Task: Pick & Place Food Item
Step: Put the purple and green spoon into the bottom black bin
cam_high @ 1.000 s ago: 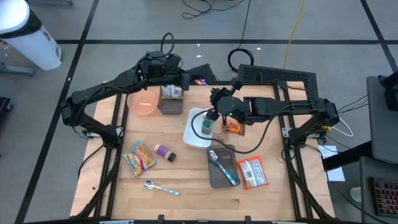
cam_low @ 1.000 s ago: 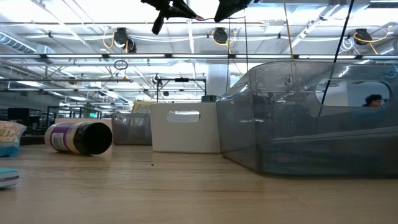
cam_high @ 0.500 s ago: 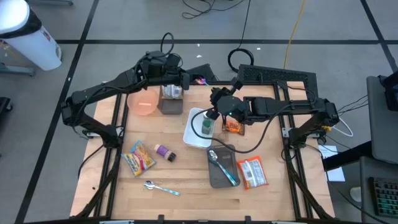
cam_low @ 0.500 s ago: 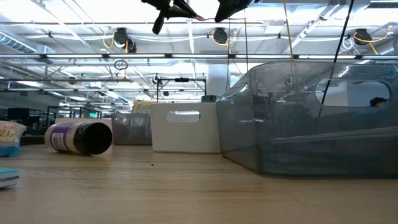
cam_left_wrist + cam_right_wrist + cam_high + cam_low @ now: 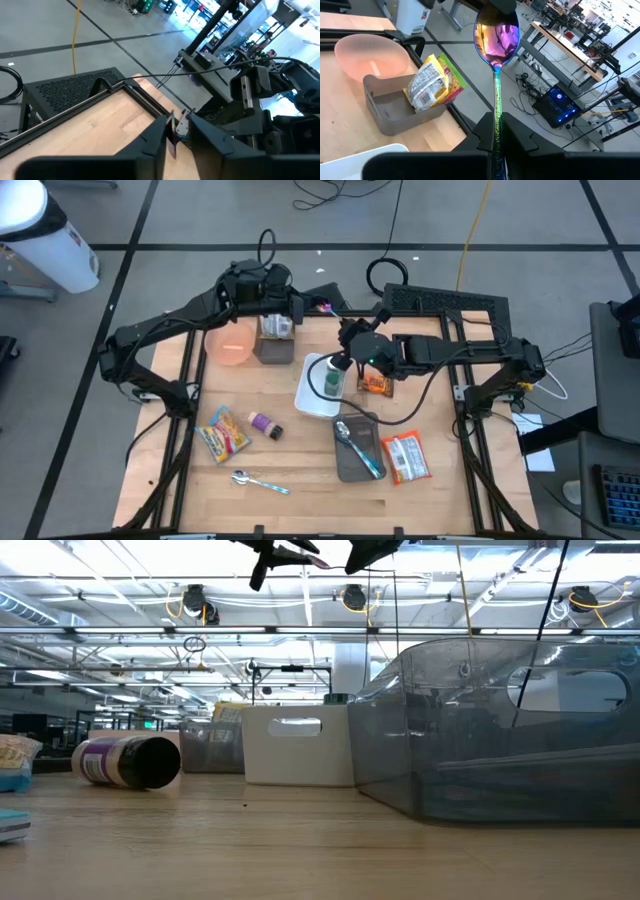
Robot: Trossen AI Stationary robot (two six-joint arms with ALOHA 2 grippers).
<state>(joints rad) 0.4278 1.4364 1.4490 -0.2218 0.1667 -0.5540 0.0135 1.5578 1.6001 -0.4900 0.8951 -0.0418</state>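
Spoon gripped by right tool, seen in wrist and high views.

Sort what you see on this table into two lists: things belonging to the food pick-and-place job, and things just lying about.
Job, probably: snack packet in the grey bin; left claw, open, near it; rainbow spoon gripped by the right claw.

Lying about: pink bowl; green bottle; purple can; yellow bag; loose spoon; red-white packet.
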